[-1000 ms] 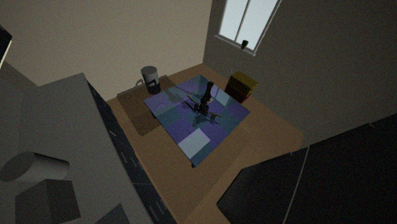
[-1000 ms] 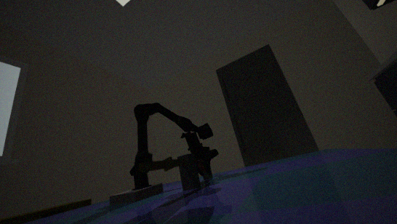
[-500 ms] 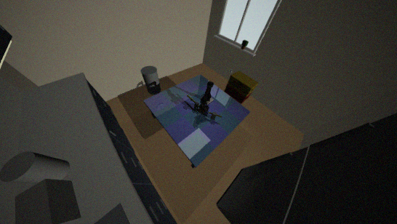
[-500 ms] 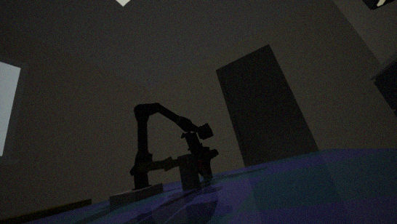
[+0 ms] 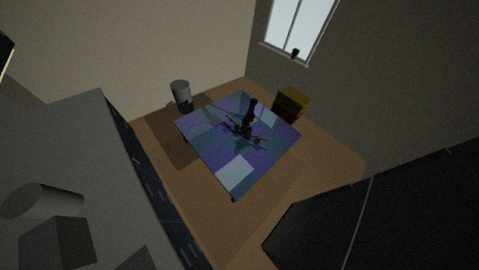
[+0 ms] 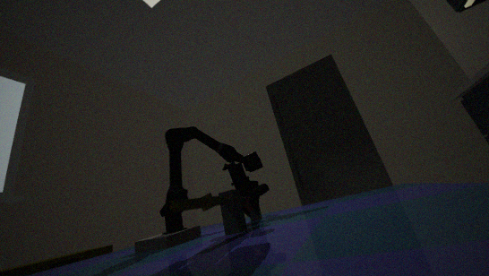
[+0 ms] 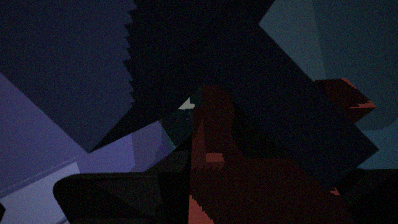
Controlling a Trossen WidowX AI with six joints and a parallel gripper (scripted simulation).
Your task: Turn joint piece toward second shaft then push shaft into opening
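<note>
My gripper is low over the table, shut on the dark red joint piece, which stands between its black fingers in the wrist view. The opening's direction cannot be made out. A dark block stands close beside the gripper. A dull yellow shaft runs left from that block in the exterior view. In the top view one yellow shaft shows at the upper left of the arm and another yellow piece at its lower right. The second shaft's tip and the meeting point are hidden.
The blue and purple patchwork table carries the arm on a dim grey base. A second dark red part shows beyond the block. A grey cylinder and a yellow box stand off the table.
</note>
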